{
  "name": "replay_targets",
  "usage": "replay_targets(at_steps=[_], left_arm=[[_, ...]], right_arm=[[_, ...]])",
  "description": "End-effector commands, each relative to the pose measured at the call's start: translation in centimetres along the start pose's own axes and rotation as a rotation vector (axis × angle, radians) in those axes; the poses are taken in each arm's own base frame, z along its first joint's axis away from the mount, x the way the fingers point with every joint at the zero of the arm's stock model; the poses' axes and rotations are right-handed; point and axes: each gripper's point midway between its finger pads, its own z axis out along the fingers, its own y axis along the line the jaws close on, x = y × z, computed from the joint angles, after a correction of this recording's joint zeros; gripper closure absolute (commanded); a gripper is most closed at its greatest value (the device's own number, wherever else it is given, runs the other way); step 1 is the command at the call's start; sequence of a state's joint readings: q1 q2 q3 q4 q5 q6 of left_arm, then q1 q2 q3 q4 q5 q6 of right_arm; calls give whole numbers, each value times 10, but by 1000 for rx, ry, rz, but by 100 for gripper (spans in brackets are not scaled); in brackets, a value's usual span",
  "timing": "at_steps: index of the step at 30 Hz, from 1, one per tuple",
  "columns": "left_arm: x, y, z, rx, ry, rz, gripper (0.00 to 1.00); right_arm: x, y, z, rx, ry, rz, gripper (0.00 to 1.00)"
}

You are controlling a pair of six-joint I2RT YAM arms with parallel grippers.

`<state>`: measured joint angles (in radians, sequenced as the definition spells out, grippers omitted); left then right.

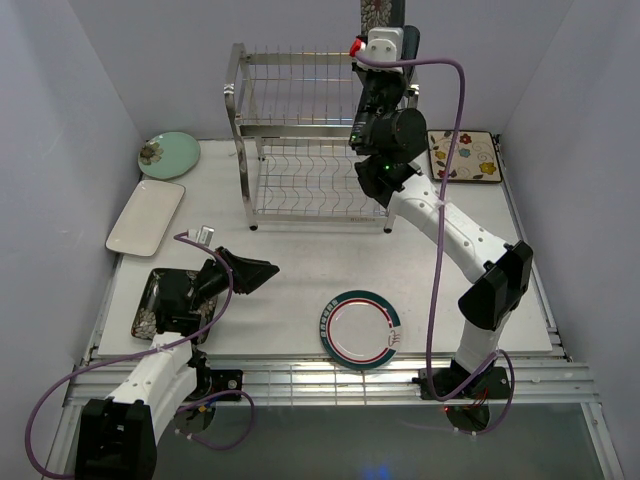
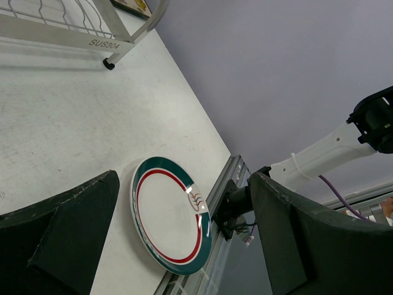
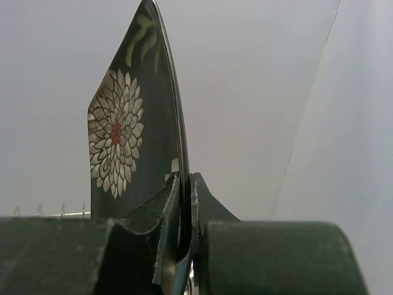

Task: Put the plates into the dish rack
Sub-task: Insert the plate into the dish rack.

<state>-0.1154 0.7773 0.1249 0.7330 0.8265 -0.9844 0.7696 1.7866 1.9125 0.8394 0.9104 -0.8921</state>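
Note:
My right gripper is raised over the right end of the dish rack, level with its upper tier. It is shut on the lower edge of a dark floral square plate, held upright, with both fingers pressed on the rim. The plate's top reaches the frame edge. My left gripper hangs open and empty low over the table. It faces a round white teal-rimmed plate lying flat at the near edge. The rack's shelves hold no plates that I can see.
At the far left lie a pale green round plate and a white rectangular plate. A second dark floral plate is partly under my left arm. A cream flowered square plate lies right of the rack. Walls close in on three sides.

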Motion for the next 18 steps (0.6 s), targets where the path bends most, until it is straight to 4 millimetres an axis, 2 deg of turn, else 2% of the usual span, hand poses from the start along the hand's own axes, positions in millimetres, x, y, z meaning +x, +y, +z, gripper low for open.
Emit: replay_targets(at_steps=[1, 13, 18], left_arm=[[-9, -9, 3, 20, -17, 37, 2], [-9, -9, 3, 22, -16, 37, 2], [-9, -10, 3, 23, -17, 39, 2]], right_arm=[[-57, -43, 1, 105, -198, 147, 92], [-41, -29, -3, 106, -209, 54, 92], [-27, -21, -7, 90, -195, 16, 92]])
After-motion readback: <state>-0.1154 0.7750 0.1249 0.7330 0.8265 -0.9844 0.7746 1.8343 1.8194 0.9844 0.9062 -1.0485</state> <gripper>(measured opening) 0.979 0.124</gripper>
